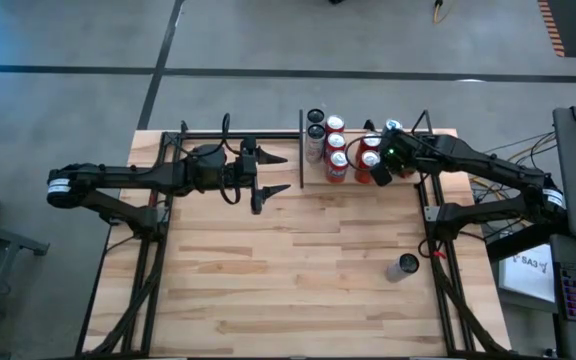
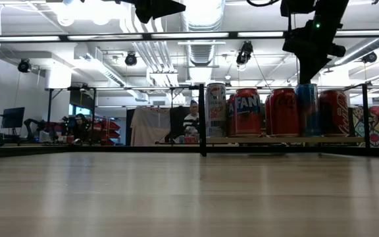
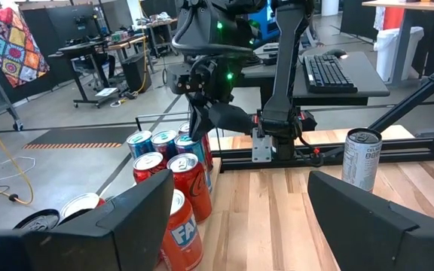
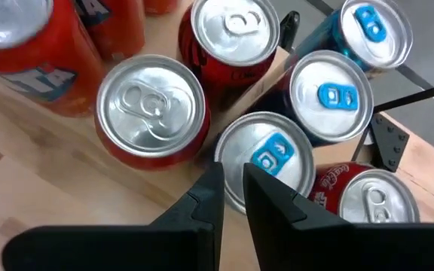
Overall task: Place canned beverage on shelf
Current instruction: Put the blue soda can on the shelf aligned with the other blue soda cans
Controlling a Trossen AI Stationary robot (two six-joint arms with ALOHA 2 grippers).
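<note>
The butcher-block wooden surface (image 1: pixel 288 270) carries, along its far edge, the light-wood shelf (image 1: pixel 383 178) edged with black rods, crowded with upright red, silver and blue-topped cans. One lone silver beverage can (image 1: pixel 405 266) stands apart near the right edge, not yet shelved. It looks rigid but thin-walled, smooth and easily dented or tipped; a mid-body hold seems safest. The right gripper (image 4: pixel 232 197) hangs over the shelved blue-topped can (image 4: pixel 266 158), jaws nearly closed and empty. The left gripper (image 1: pixel 273 173) waits left of the shelf, jaws apart and empty
</note>
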